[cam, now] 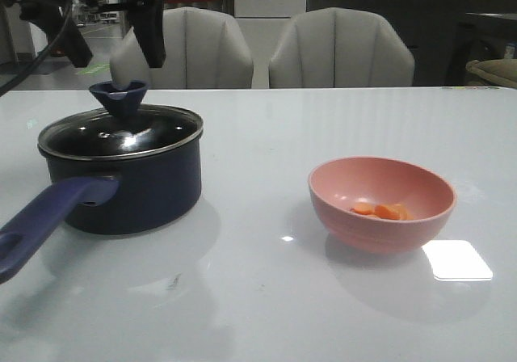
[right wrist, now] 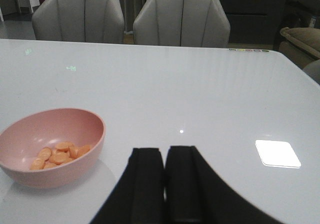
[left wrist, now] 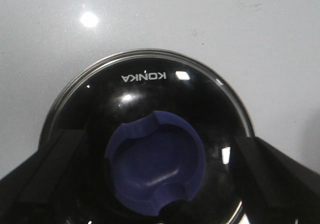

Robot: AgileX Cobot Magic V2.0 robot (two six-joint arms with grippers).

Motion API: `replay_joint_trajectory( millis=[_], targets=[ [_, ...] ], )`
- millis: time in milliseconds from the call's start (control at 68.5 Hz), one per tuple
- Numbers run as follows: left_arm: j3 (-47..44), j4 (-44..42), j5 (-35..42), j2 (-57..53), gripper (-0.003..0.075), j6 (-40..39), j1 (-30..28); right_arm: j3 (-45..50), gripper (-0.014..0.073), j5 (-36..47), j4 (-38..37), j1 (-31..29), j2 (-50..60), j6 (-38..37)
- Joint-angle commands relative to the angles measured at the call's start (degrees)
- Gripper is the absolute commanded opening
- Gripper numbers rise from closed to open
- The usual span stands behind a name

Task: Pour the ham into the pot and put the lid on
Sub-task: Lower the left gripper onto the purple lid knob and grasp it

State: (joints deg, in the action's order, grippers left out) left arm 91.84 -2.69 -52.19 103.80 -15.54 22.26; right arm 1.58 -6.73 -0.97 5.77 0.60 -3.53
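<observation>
Lid (cam: 121, 133) sat on pot (cam: 129, 180), blocking pour; left gripper (left wrist: 155, 171) hung above knob (left wrist: 156, 165), fingers apart, set to lift. Ham (right wrist: 57, 155) waited in bowl (right wrist: 30, 176). Right gripper (right wrist: 165, 174) pressed together, empty

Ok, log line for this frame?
lid: on pot | ham: in bowl | left tool: open above knob | right tool: shut

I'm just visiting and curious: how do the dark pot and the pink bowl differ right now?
The pot is dark navy with a long handle; the pink bowl has none. The pot is covered by its glass lid; the bowl is open, holding the orange ham pieces. The pot looks taller and straight-walled, the bowl shallower and rounded. Both sit upright on the white table.
</observation>
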Motion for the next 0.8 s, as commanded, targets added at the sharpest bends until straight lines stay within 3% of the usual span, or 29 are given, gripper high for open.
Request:
replay_joint_trajectory(
  millis=[0, 438, 642, 788],
  targets=[
    [4.3, -1.2, -1.2, -0.4, 0.0624, -2.7, 0.8, -0.3, 0.0157, 5.1, -0.1, -0.4, 1.1, 0.0],
    [5.0, 1.3, -3.7, 3.7, 0.0603, -3.7, 0.8, -0.3, 0.0157, 5.1, -0.1, -0.4, 1.1, 0.0],
    [5.0, 1.3, -3.8, 3.8, 0.0363, -3.7, 0.8, -0.3, 0.0157, 5.1, -0.1, -0.4, 1.1, 0.0],
    [5.0, 1.3, -3.3, 3.4, 0.0267, -3.7, 0.8, -0.3, 0.0157, 5.1, -0.1, -0.4, 1.1, 0.0]
  ],
)
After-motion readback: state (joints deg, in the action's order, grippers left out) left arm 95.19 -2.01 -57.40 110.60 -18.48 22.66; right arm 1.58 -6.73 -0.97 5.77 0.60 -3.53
